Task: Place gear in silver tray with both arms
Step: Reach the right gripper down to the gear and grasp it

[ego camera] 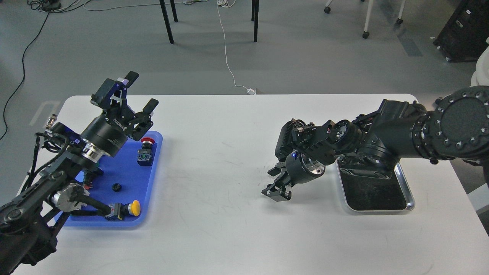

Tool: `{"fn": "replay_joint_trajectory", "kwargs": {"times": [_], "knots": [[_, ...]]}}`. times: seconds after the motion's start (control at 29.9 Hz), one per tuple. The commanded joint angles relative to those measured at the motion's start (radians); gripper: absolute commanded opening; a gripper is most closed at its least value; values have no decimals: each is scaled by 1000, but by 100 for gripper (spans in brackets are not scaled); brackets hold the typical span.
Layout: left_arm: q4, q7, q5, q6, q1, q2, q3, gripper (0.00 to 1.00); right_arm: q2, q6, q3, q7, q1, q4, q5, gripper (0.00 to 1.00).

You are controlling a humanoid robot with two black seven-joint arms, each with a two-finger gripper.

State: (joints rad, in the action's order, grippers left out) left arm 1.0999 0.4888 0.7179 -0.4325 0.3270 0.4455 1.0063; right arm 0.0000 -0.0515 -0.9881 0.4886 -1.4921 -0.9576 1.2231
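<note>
1. Locate the gear. It lies flat on the floor of the blue tray, at the left side of the worktop, in bare floor between the red push button on the far side and the yellow push button on the near side. Being round, it has no long axis to align with.
2. Check the left end effector. Its fingers are spread wide and hold nothing. It points up and away, raised above the far end of the blue tray. The gear lies on the near side of it and lower, so you must tip the wrist down and bring it toward you.
3. Check the right end effector. It hangs near the worktop centre with its fingers parted and nothing between them, well apart from the gear.
4. Judge the left arm as the nearer one for the pick.
5. Note the silver tray at the right side, partly covered by the right arm; its near floor shows bare.
6. Expect the white worktop between the two trays to leave room for a handover.
7. Beyond the worktop, note grey floor, cables and chair legs.
</note>
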Motion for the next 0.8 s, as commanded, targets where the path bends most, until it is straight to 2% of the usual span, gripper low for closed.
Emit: {"fn": "replay_joint_trajectory", "kwargs": {"times": [0.0,0.13,0.27,0.57,0.67,0.77], "knots": [[1,0,0,0,0,-1,-2,98,0,1,-3,0,6,0,-17,62],[0,0,0,0,0,-1,0,98,0,1,-3,0,9,0,-40,55],[0,0,0,0,0,-1,0,98,0,4,-15,0,12,-1,-40,37],[0,0,0,1,0,-1,0,98,0,4,-35,0,12,-1,-42,33],[0,0,0,1,0,-1,0,98,0,4,-35,0,13,-1,-42,26],[0,0,0,0,0,-1,0,98,0,6,-35,0,15,2,-42,25]]}}
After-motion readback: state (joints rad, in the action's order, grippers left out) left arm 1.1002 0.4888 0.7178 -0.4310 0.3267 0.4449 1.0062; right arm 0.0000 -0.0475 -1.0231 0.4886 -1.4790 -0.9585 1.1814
